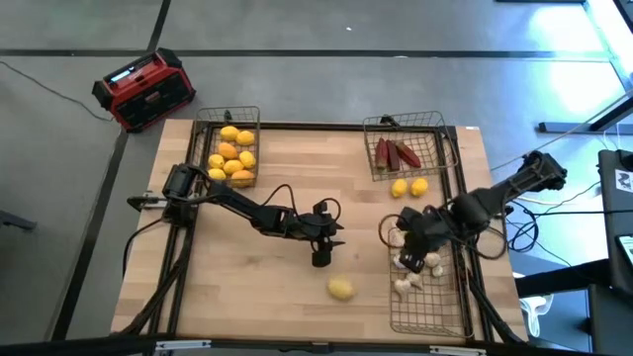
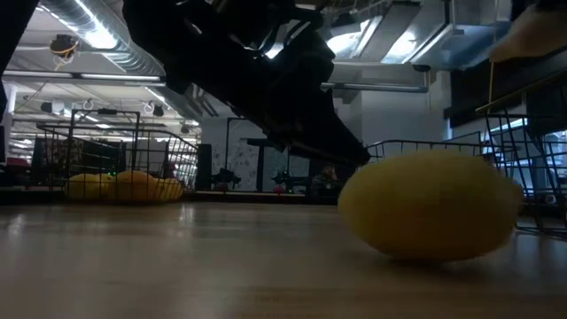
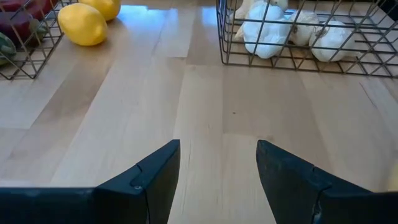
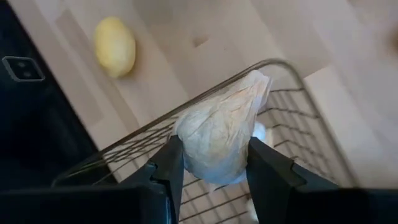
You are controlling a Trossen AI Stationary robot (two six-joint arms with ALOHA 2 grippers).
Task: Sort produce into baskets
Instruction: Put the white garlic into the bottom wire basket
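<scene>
Pale wood table (image 1: 297, 178). Right end effector (image 4: 211, 163) pinching garlic bulb (image 4: 221, 127) over wire basket (image 4: 292, 81); left end effector (image 3: 217, 168) spread, lemon (image 1: 340, 288) just beside.

Grey floor, bright ceiling lights.
A red-and-black box (image 1: 144, 90) sits on the floor (image 1: 316, 30) just beyond the wooden surface (image 1: 297, 198); ducts (image 2: 106, 40) run overhead.

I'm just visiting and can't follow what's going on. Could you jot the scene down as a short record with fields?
Left basket: yellow and orange fruits
Far right basket: dark red pieces
Near right basket: garlic bulbs
Loose on table: lemon; two more lemons beside the far right basket
Right gripper: shut on a garlic bulb, over the near right basket
Left gripper: open, empty, mid-table near the lemon
</scene>
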